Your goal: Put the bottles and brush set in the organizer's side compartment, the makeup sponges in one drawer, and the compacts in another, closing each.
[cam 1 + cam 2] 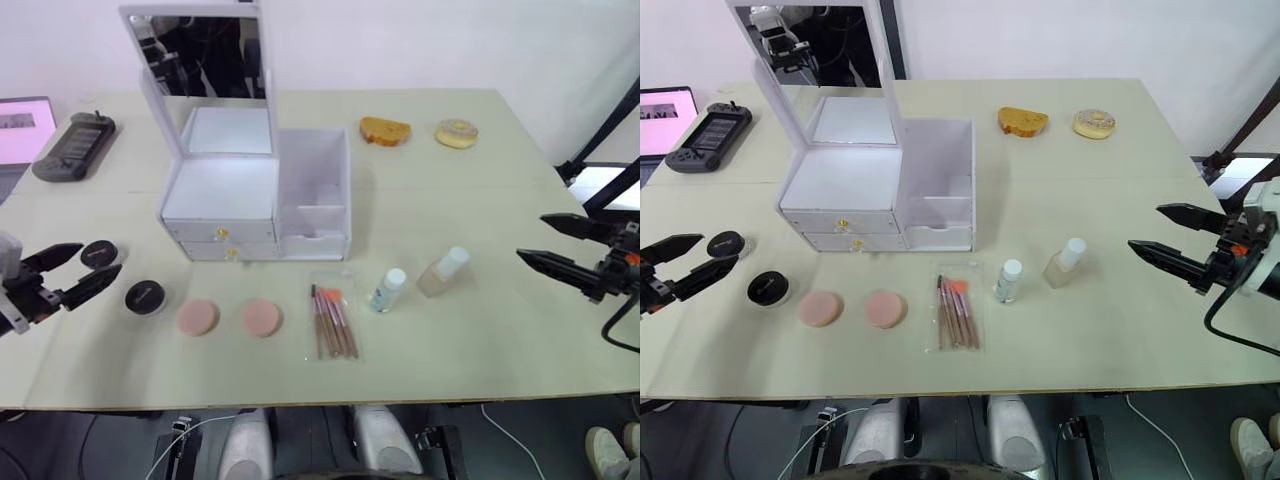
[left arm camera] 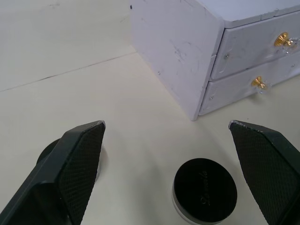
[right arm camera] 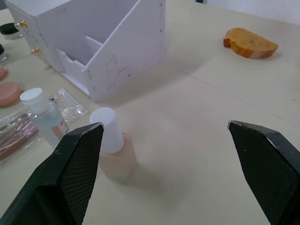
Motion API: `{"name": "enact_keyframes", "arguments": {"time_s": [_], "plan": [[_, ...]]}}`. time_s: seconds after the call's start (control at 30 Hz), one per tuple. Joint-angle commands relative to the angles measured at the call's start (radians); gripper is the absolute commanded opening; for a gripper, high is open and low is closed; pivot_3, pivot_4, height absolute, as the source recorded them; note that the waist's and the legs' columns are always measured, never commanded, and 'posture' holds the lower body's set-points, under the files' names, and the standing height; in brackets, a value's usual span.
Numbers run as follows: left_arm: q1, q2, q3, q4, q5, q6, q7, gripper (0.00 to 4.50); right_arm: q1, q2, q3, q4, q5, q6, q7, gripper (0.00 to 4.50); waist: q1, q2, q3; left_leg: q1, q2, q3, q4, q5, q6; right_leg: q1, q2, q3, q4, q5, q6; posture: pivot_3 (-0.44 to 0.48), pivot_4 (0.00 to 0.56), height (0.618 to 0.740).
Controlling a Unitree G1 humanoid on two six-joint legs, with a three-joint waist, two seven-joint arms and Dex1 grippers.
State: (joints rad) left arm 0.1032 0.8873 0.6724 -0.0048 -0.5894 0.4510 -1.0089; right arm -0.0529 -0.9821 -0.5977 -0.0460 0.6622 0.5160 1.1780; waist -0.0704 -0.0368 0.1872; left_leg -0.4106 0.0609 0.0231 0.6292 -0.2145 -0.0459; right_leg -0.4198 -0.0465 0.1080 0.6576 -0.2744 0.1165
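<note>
Organizer stands at table centre, mirror lid raised, both gold-knobbed drawers shut, and its open side compartment on the right, empty. All task items lie in a row on the near side of it. From left to right: two black compacts, two pink makeup sponges, the bagged brush set, a small clear bottle and a beige foundation bottle.

Left gripper hovers at the left table edge, jaws spread wide and empty, the compacts just ahead of its fingertips. Right gripper hovers at the right edge, likewise wide open and holding nothing, aimed toward the foundation bottle, which is near but not touched.

Judgement: no item is stowed yet. Each arm is staged beside the items nearest its own side, so the right arm likely serves the bottles and side compartment, the left the compacts and drawers. A drawer must be pulled out before loading.

Bread slice and doughnut lie at the far right, unrelated.
</note>
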Motion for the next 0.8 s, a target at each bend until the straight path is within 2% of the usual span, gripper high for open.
{"name": "enact_keyframes", "arguments": {"time_s": [0.03,0.13,0.6,0.8], "plan": [[0.02,0.051,0.018,0.004,-0.032,0.04,-0.069,4.45,-0.019,-0.017,-0.014,0.01,0.0,-0.024,0.009,4.5,0.0,0.0,0.0,0.0,0.0,0.0,0.0,0.0,0.0,0.0,0.0,0.0,0.0,0.0,0.0,0.0,0.15,0.74],[0.019,0.05,0.026,0.024,-0.003,0.01,-0.054,4.45,-0.015,-0.015,-0.016,0.014,-0.003,-0.03,0.017,4.5,0.0,0.0,0.0,0.0,0.0,0.0,-0.001,0.0,0.0,0.0,0.0,0.0,-0.001,0.0,0.0,0.0,0.15,0.74],[-0.009,0.058,0.026,0.055,-0.015,0.015,-0.085,4.45,-0.018,-0.013,-0.009,0.031,-0.01,-0.053,0.028,4.5,-0.001,0.0,0.0,0.0,0.0,0.0,-0.001,0.0,0.0,0.0,0.0,0.0,-0.001,0.0,0.0,0.0,0.15,0.74],[-0.011,0.092,0.04,0.073,-0.026,0.004,-0.154,4.45,-0.013,-0.063,-0.037,0.013,0.017,-0.018,0.072,4.5,0.0,0.0,0.0,0.0,0.0,0.0,-0.001,0.0,0.0,0.0,0.0,0.0,-0.002,0.0,0.0,0.0,0.15,0.74]]}}
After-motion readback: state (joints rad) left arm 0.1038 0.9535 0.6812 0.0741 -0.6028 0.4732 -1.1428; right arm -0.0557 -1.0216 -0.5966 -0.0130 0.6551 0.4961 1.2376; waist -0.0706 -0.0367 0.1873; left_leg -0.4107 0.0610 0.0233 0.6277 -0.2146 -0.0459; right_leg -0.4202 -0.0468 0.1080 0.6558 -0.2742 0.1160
